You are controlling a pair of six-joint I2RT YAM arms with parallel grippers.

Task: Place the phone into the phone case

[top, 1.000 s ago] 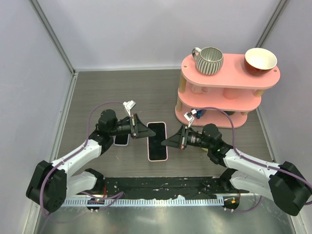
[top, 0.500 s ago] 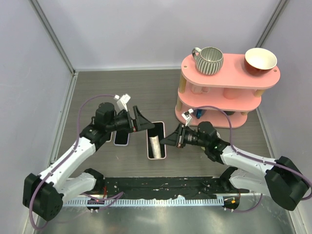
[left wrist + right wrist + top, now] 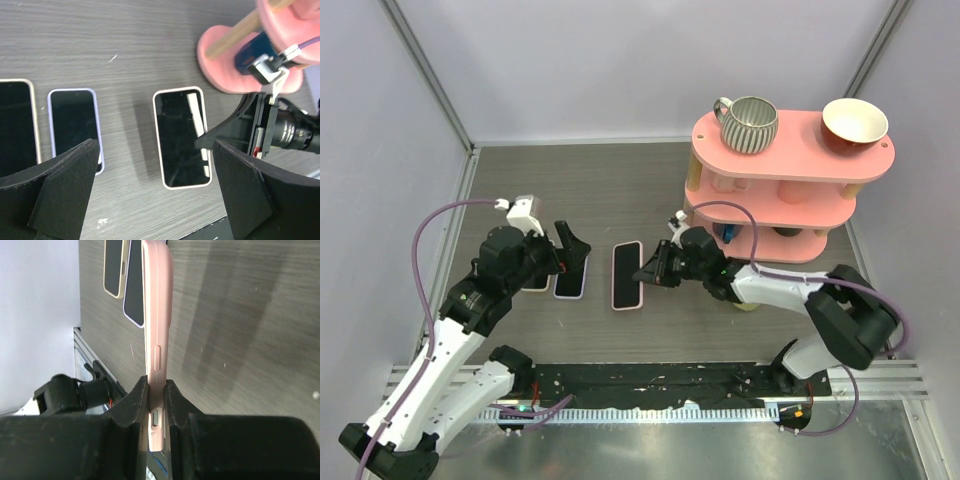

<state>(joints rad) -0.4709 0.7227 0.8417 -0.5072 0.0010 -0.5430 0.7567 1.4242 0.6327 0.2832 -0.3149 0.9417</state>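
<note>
Right hand (image 3: 156, 386) pinches the phone case (image 3: 157, 300) by its edge; left hand (image 3: 152, 172) hangs wide open; best to lay the cased phone (image 3: 180, 135) down on the table.

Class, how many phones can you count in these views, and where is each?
3. A pink-cased phone, pinched at its edge by the right gripper; a lavender-edged phone to its left; a cream-edged phone further left, partly cut off. More could be hidden.

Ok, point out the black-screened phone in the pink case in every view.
Top external: pink-cased phone, just below centre.
Left wrist: centre frame.
Right wrist: edge-on, centre, pinched in the right hand.
Shared landmark: lilac-cased phone beside it.
</note>
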